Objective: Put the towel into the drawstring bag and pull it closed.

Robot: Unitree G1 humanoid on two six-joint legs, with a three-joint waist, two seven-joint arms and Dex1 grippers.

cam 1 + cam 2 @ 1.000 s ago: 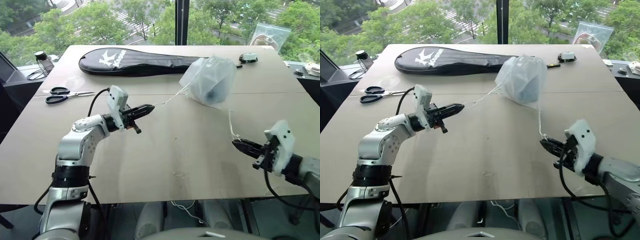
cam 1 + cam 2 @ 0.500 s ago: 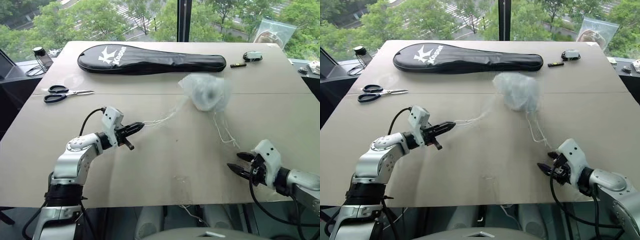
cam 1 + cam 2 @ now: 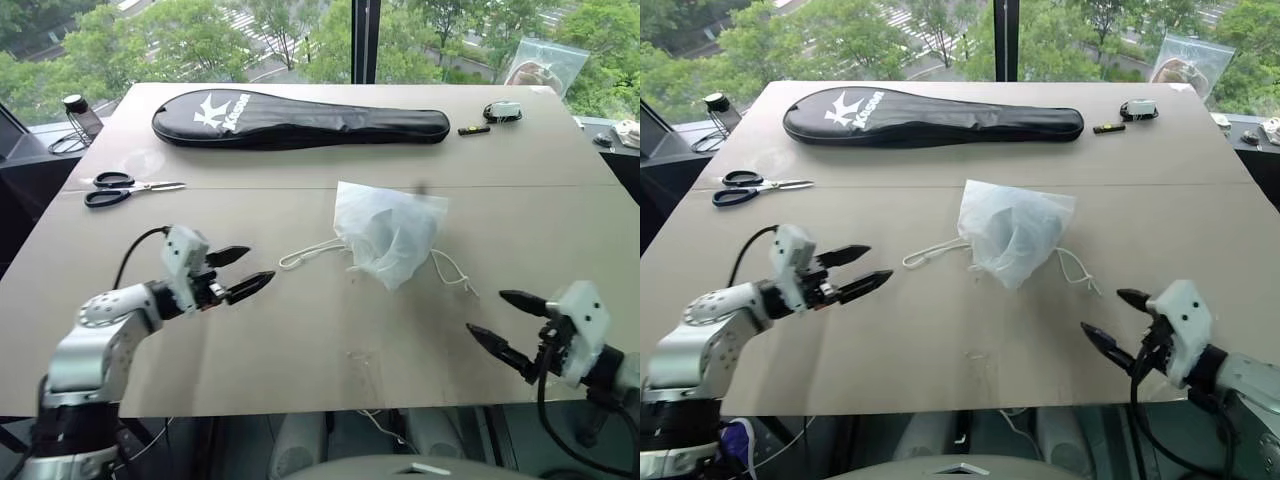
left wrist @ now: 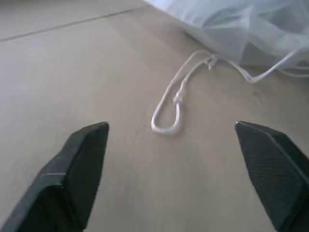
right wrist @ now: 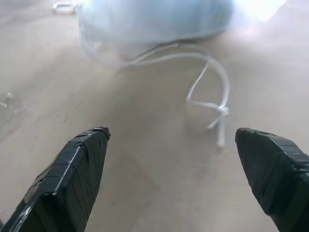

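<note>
Lying Cinched, Bag Rests Between Two Idle Pincers

Slumping on the surface (image 3: 300, 330), the drawstring bag (image 3: 390, 230) sits gathered at its mouth, with a bluish mass, probably the towel (image 3: 1025, 235), dimly visible through the thin fabric. One cord loop (image 4: 166, 113) trails toward the left pincer (image 3: 238, 272), another cord loop (image 5: 212, 96) toward the right pincer (image 3: 510, 322). Both pincers stand wide, holding nothing and well apart from the bag. That layout suggests each cord end was drawn outward to close the mouth, so the task looks essentially finished.
</note>
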